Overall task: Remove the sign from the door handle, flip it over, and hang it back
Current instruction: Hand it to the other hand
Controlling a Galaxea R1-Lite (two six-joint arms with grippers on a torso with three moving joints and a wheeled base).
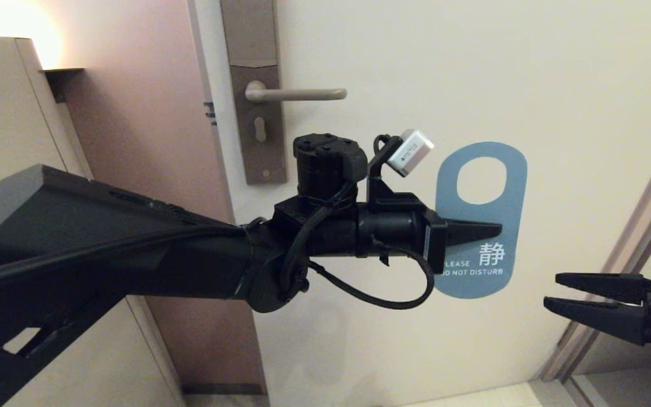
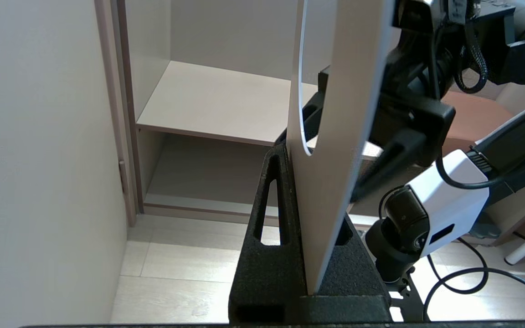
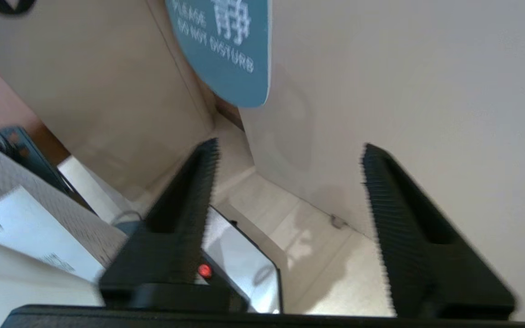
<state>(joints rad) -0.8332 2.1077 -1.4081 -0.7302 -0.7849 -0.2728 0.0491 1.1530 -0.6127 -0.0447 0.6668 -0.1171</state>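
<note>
The left pincer (image 1: 492,230) reaches across in front of the door (image 1: 585,85) and is clamped on the sign (image 1: 481,217), gripping it by the edge facing the arm, about halfway up and just below the oval hole. In the head view the blue face of the sign is turned outward, with white lettering reading "DO NOT DISTURB" below the pincer's tip. The left wrist view shows the card edge-on, standing upright between the two black fingers (image 2: 269,218), which press against it from both sides; its pale other face shows there. The sign is off the door handle (image 1: 297,94), which sits above the left pincer and back toward the arm's side, a bare horizontal lever on its brown backplate (image 1: 257,96). The right pincer (image 1: 548,289) hangs lower than the sign and off to its far side, near the door frame, with its fingers (image 3: 408,218) spread apart and nothing between them. From the right wrist view the rounded bottom end of the sign (image 3: 230,54) lies ahead of those parted fingers, well apart from them.
</note>
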